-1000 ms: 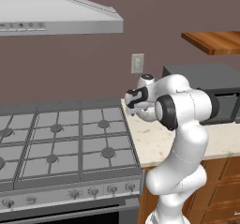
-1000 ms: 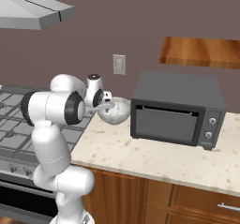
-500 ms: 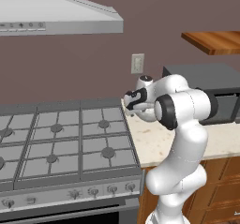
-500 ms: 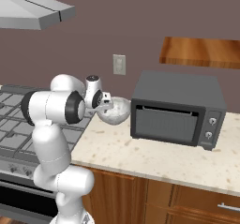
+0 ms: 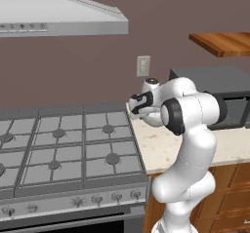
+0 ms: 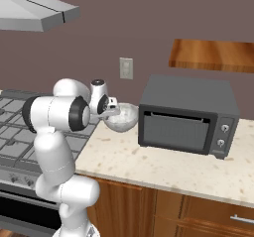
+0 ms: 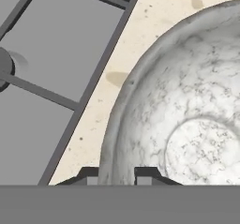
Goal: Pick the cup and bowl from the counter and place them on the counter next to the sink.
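The bowl sits on the cream speckled worktop, between the gas stovetop and the dark toaster oven, close to the back wall below the outlet. In the hand view the bowl spreads from the centre toward 3 o'clock, its round flat base at about 4 o'clock, while the stovetop grate lies toward 9 and 10 o'clock. The gripper sits at 6 o'clock with one dark fingertip on each side of the bowl's rim; the jaws look drawn in on that rim wall, one tip outside and one inside, so I judge them to be pinching the bowl, which rests on the worktop. The bowl looks glossy, marbled and rigid, probably ceramic: stiff, somewhat heavy for its size, slippery and liable to chip. A rim pinch is the only hold that suits it, since it is far too broad to span. Held at one edge it will want to tip, so the lift calls for a firm squeeze and a slow, level carry toward the sink.
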Controlling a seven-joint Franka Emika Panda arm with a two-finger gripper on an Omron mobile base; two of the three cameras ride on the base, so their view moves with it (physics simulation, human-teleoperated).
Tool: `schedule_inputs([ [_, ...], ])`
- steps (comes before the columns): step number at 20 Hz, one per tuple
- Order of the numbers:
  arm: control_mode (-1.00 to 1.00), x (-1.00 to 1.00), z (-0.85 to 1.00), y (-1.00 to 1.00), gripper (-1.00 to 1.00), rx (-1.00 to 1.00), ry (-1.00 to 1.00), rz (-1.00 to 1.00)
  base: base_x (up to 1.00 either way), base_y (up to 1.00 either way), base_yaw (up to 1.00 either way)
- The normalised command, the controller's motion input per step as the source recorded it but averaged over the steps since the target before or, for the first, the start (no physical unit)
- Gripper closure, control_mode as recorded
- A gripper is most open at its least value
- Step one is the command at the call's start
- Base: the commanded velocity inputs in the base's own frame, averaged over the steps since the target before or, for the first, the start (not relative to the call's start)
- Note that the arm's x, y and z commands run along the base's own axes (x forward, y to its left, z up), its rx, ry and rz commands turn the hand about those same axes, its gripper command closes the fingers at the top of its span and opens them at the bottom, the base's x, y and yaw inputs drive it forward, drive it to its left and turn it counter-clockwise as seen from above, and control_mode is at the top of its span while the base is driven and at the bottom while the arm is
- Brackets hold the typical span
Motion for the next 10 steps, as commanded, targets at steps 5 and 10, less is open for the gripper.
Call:
schedule_inputs([
  [5,-1.0,0.08,0.1,0.08,1.0,-0.03,-0.04,0.07,0.0,0.0,0.0],
  [10,-1.0,-0.23,0.32,0.37,1.0,-0.07,0.0,0.11,0.0,0.0,0.0],
])
